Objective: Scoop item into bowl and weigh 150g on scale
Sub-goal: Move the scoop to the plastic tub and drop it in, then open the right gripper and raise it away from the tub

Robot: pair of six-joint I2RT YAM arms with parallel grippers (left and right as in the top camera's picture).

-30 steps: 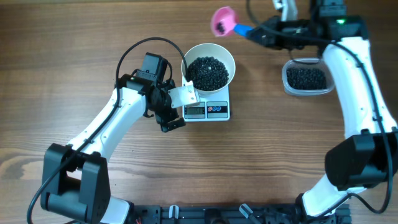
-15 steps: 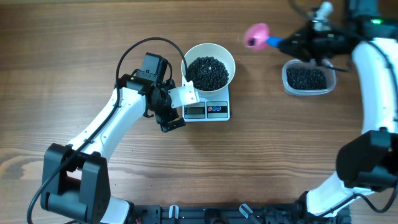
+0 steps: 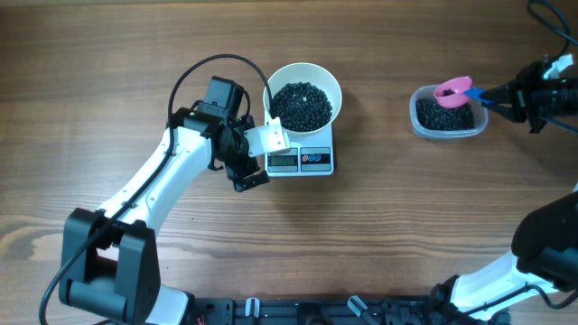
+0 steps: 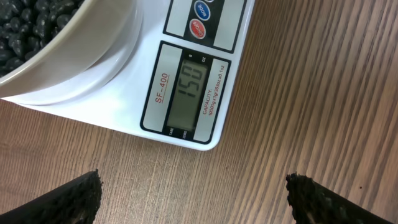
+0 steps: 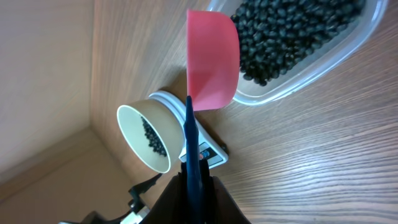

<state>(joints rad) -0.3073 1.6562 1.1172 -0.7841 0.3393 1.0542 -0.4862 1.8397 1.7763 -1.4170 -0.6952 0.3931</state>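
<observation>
The right gripper is clenched on the blue handle of a pink scoop; in the right wrist view its fingers pinch the thin handle from both sides, and the scoop extends straight ahead of them. The cup of the scoop is above the far rim of a clear plastic tub, which sits at the right side of the wooden table and holds a layer of black pellets.

The left gripper is released, its jaws spread wide and holding nothing. It hovers just beside the left front corner of the scale. In the left wrist view the two dark fingertips frame bare table in front of the scale, whose display appears to read 150.

The white bowl stands on the back part of the scale, leaving the display and buttons uncovered. It contains a dark heap of pellets. Bowl and scale are well apart from the tub.
</observation>
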